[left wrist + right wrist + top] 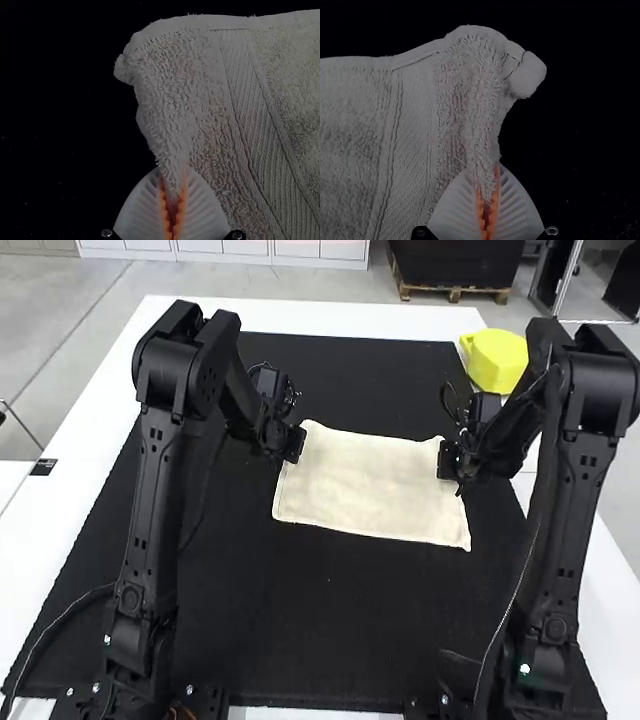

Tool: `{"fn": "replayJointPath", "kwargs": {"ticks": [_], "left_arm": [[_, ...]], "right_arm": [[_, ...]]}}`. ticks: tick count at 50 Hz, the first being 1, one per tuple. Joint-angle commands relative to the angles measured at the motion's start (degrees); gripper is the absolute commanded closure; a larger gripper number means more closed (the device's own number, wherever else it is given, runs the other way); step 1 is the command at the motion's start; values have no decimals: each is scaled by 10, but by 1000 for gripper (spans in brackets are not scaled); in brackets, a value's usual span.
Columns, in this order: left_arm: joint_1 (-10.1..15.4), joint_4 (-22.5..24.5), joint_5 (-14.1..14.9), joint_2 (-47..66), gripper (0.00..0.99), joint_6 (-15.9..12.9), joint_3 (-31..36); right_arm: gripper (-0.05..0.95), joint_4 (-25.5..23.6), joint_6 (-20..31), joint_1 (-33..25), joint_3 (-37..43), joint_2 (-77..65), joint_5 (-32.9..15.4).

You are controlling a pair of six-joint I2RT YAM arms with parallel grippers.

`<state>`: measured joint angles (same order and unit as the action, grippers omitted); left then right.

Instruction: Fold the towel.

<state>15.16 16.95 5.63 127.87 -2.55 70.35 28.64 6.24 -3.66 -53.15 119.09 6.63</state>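
My left gripper (294,444) is at the left side of the cream towel (370,485), near its far corner. Across from it, my right gripper (449,462) is at the towel's right side, also near the far corner. The towel lies flat as a rectangle on the black mat. In the left wrist view, the ribbed fingers of the left gripper (173,200) are shut on a pinched edge of the towel (175,100). The right wrist view has the right gripper (486,197) shut on a pinch of the towel's opposite edge (465,100).
The black mat (330,620) covers most of the white table (300,315). A yellow object (495,360) stands at the table's far right, behind the right arm. Cables hang along both arms.
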Motion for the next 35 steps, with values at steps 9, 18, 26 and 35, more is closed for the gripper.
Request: {"fn": "replayJointPath", "kwargs": {"ticks": [9,18,26,35], "left_arm": [[-17,0,-47,-2,970,-4,-4],[-18,2,-47,-30,970,4,-6],[-18,1,-46,-54,970,10,-16],[-18,-2,-36,-85,970,20,-28]], "right_arm": [[926,-10,0,-50,-6,-32,1],[926,-19,0,-57,4,-58,15],[926,-27,-8,-64,9,-83,35],[926,-49,-8,-70,17,-100,51]]}}
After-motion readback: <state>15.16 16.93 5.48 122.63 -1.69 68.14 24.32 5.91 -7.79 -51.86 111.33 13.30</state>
